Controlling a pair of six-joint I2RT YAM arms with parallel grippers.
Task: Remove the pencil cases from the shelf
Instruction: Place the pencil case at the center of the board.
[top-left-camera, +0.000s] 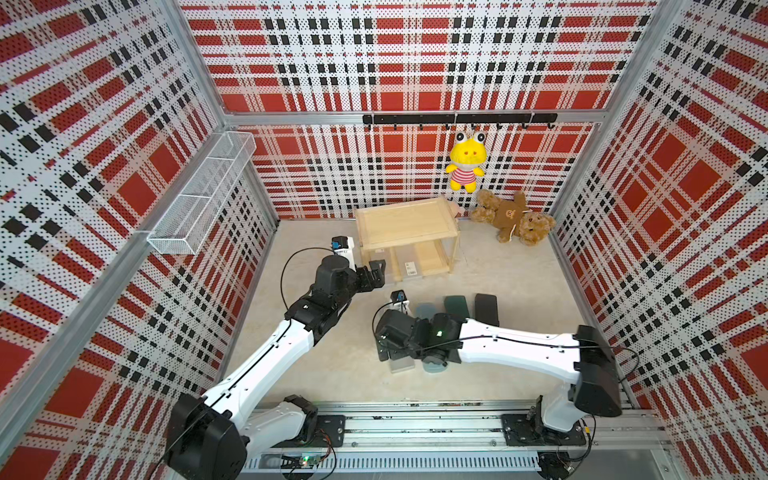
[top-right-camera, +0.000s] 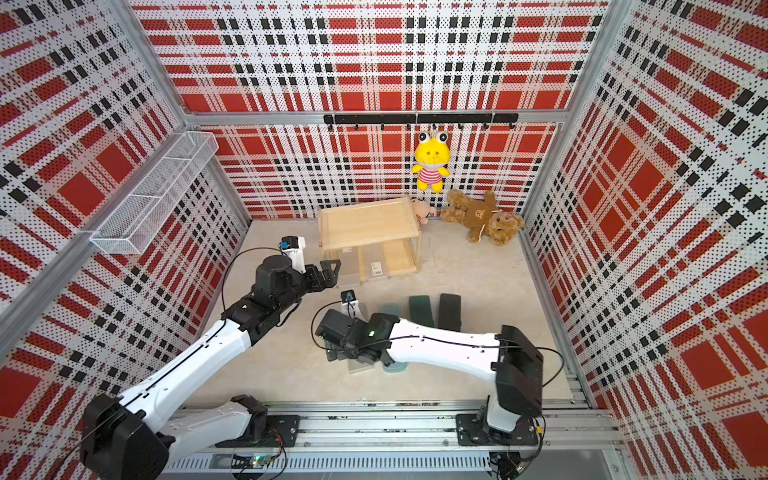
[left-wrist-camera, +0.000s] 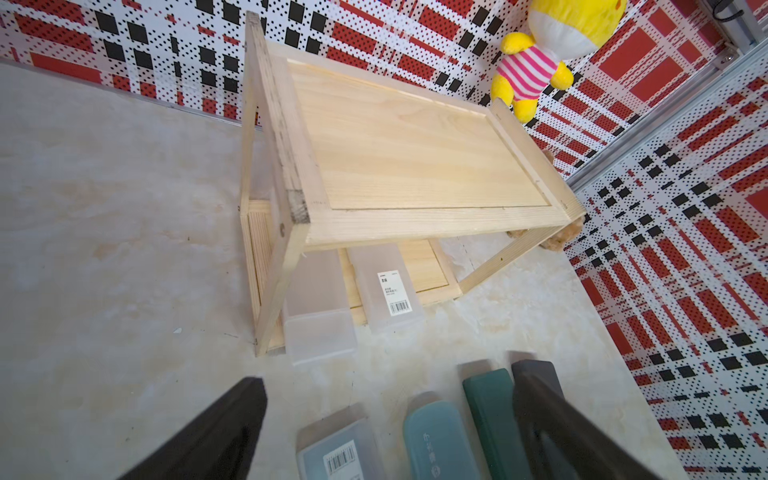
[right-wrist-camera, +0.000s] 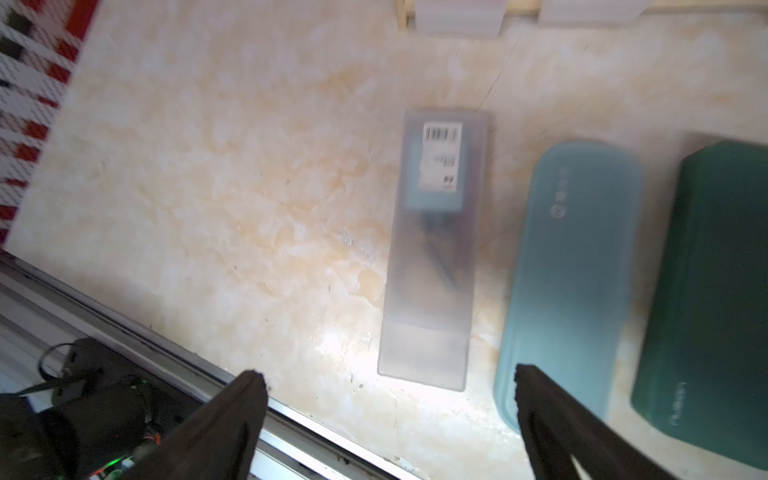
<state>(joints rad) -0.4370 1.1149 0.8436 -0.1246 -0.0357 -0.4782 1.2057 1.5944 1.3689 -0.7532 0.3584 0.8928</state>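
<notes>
Four of the pencil cases lie in a close row on the tabletop (right-wrist-camera: 208, 187) in front of the shelf (top-left-camera: 399, 226): a black case (top-left-camera: 486, 308), a dark green case (right-wrist-camera: 706, 291), a teal-blue case (right-wrist-camera: 569, 270) and a filled frosted case (right-wrist-camera: 432, 249) with dark contents showing through. Two more sit on the shelf's lower board. A plain frosted case (left-wrist-camera: 318, 291) lies next to the left front post, its near end overhanging the board's front edge. A labelled frosted case (left-wrist-camera: 388, 286) lies beside it, with a strip of wood showing between them. The right gripper (right-wrist-camera: 386, 372) hangs over the near end of the filled frosted case, jaws wide apart and empty. The left gripper (left-wrist-camera: 386, 380) is near the shelf's front left corner, jaws also spread with nothing between them, pointing toward the plain frosted case. The likely next step is a reach under the upper board, and that gap looks tight. A finger could catch the post or the upper rim and shove the light rack back toward the teddy bear (top-left-camera: 513, 220). The frosted plastic looks slick, so a pinch on the overhanging end alone may slip or tip the case off the edge. Dragging it askew could nudge its labelled neighbour. The two arms are close, so a set-down beside the right wrist risks a collision or a landing on another case.
</notes>
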